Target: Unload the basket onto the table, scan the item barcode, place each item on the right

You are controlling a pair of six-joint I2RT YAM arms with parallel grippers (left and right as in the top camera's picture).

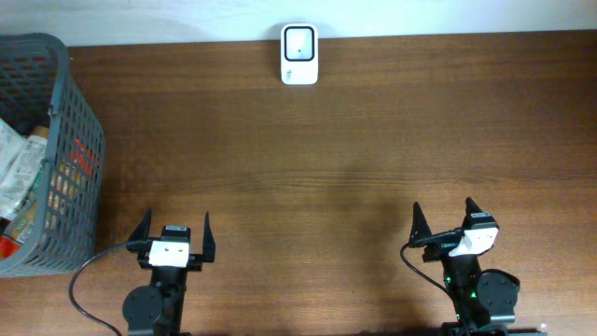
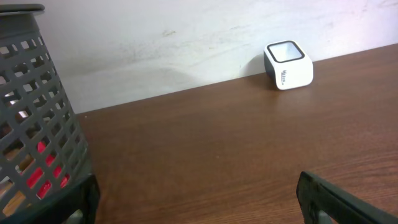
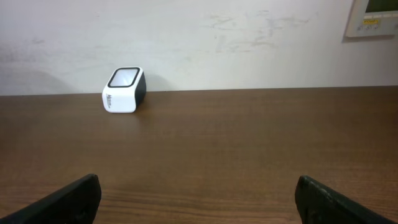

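A white barcode scanner (image 1: 299,55) with a dark window stands at the table's far edge, centre; it also shows in the left wrist view (image 2: 288,65) and the right wrist view (image 3: 124,90). Several packaged items (image 1: 20,177) lie inside a grey basket (image 1: 75,103) at the left, seen through its mesh (image 2: 37,124). No barcode is readable. My left gripper (image 1: 174,228) rests open near the front edge, right of the basket, with nothing between its fingers. My right gripper (image 1: 444,217) stands open at the front right, also holding nothing.
A pale wall runs behind the table, with a panel (image 3: 372,17) mounted on it at the right. Bare brown wood (image 1: 326,177) spans the space between the grippers and the scanner.
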